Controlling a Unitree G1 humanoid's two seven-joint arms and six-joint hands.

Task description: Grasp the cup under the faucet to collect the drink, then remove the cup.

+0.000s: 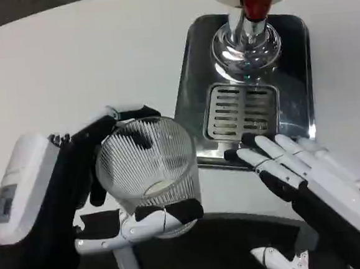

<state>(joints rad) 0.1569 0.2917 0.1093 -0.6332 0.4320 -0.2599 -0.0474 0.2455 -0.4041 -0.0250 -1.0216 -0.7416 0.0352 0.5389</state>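
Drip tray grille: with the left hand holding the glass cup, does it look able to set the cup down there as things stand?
Probably yes. The left hand grips the cup just beside the tray, and the grille under the faucet lies bare. The right hand hovers above the tray's near edge, its fingers close to that path.

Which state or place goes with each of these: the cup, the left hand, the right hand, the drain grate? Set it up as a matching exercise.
Things:
1. cup
2. left hand
3. right hand
4. drain grate

States or places:
A. set into the metal drip tray, below the faucet
B. fingers spread, holding nothing, above the tray's near edge
C. clear ribbed glass, held off to the tray's left
D. wrapped around the glass

Pairs: 1-C, 2-D, 3-B, 4-A
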